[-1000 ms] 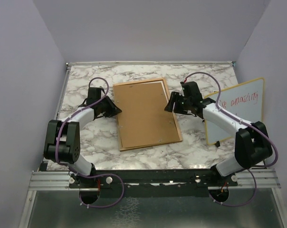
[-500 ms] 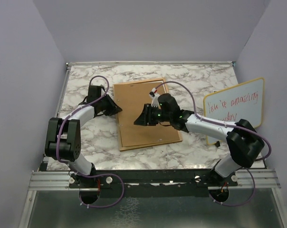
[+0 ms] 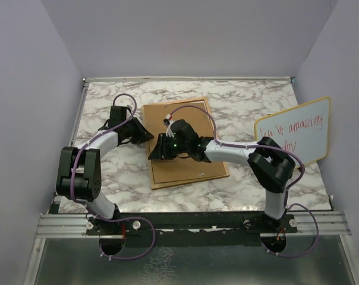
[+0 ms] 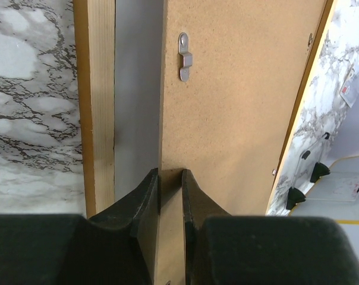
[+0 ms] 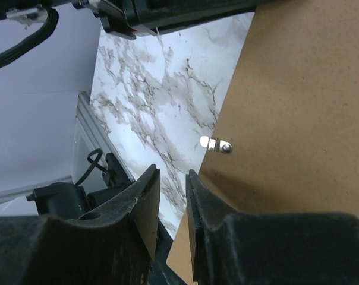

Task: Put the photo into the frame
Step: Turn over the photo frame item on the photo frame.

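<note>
My left gripper (image 4: 170,176) pinches the back board (image 4: 239,107) edge. Only that wrist view shows the grey gap and the frame (image 4: 99,101) rim left of the jaws. My right gripper (image 5: 172,178) hovers narrowly parted and empty, with a metal clip (image 5: 216,144) just ahead.

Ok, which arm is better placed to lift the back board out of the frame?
Left. The left claw pinches the edge of the brown cork-like back board beside the orange-brown wooden rim; the right claw hovers by a metal tab, jaws apart.
</note>
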`<state>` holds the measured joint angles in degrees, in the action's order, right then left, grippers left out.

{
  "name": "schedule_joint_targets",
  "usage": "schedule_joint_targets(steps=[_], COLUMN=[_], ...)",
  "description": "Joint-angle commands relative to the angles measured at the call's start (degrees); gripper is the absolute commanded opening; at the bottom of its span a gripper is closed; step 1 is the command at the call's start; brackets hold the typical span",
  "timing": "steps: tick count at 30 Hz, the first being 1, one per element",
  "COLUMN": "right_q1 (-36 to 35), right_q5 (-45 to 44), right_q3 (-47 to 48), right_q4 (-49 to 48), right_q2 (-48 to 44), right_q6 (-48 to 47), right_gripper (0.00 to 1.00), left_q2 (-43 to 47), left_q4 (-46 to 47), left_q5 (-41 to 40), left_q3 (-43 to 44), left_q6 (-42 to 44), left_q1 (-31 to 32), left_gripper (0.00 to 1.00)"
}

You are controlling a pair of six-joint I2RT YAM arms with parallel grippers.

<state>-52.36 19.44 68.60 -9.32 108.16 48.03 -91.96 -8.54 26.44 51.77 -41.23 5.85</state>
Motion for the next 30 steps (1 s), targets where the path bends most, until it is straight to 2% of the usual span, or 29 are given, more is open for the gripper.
schedule_joint_targets(steps=[1, 6, 22, 30], right_q1=[-0.42, -0.39, -0.46, -0.46], right_q5=[-1.88, -2.13, -3.48, -7.06], right_q3=[3.4, 5.05, 4.46, 5.96], right_q4=[1.26, 2.53, 3.93, 3.95], right_q2=[2.57, 4.65, 4.76, 7.43], right_q6=[0.47, -0.24, -1.9, -1.96], right_gripper=[0.32, 0.37, 0.38, 0.37], left_q2=[-0.54, -0.45, -0.59, -0.24], left_q4=[-1.06, -1.12, -1.31, -1.31], left_q5=[2.65, 2.87, 2.88, 3.27], left_q3=[0.88, 0.86, 1.49, 1.25], left_q6=[1.33, 1.24, 0.99, 0.72], left_q1=[0.18, 0.13, 0.17, 0.13], left_gripper=[0.09, 0.09, 0.09, 0.09])
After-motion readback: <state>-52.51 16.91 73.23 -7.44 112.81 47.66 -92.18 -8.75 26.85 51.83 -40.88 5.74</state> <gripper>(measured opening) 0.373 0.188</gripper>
